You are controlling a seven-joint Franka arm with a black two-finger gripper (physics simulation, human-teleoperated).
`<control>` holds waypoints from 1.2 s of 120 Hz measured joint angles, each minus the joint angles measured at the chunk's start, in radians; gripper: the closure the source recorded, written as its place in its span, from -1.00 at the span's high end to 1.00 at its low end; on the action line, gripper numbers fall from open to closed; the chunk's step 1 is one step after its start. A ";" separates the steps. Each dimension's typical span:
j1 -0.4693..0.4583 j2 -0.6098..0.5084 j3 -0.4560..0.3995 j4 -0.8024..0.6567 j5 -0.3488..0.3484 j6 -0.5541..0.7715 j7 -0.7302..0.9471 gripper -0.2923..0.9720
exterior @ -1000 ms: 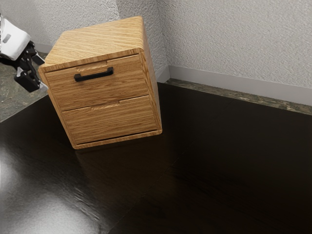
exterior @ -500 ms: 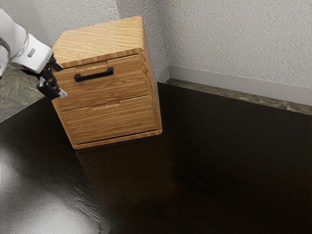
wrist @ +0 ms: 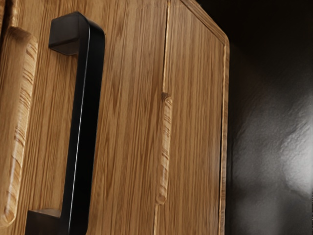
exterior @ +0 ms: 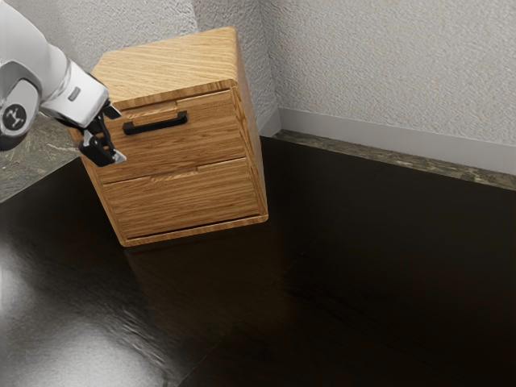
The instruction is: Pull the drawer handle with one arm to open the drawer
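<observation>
A light wooden cabinet [exterior: 165,68] stands on a dark glossy floor against the wall corner. It has two drawers. The upper drawer [exterior: 193,145] carries a black bar handle [exterior: 155,122], and its front sits flush with the cabinet. My gripper [exterior: 107,135] hangs in front of the upper drawer's edge, on the exterior view's left, just short of the handle's near end. It is open with nothing between its fingers. In the wrist view the handle [wrist: 83,127] runs close before the hand, across the wood-grain drawer front [wrist: 132,117].
The lower drawer [exterior: 185,197] has no handle and is closed. A textured white wall [exterior: 387,56] with a baseboard runs behind. The dark floor [exterior: 339,282] spreads wide in front of the cabinet and toward the exterior view's right.
My arm has swung in from the exterior view's left edge toward the right, bringing the gripper from beside the cabinet to the front of the upper drawer near the handle. The cabinet has not moved.
</observation>
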 joint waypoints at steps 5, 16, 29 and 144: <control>-0.007 0.001 0.000 0.000 0.003 0.001 0.000 0.54; -0.011 0.012 0.000 0.000 0.006 0.002 0.001 0.54; -0.012 0.039 0.000 0.004 0.007 0.013 0.001 0.54; -0.018 0.161 -0.003 0.000 0.001 0.200 -0.002 0.54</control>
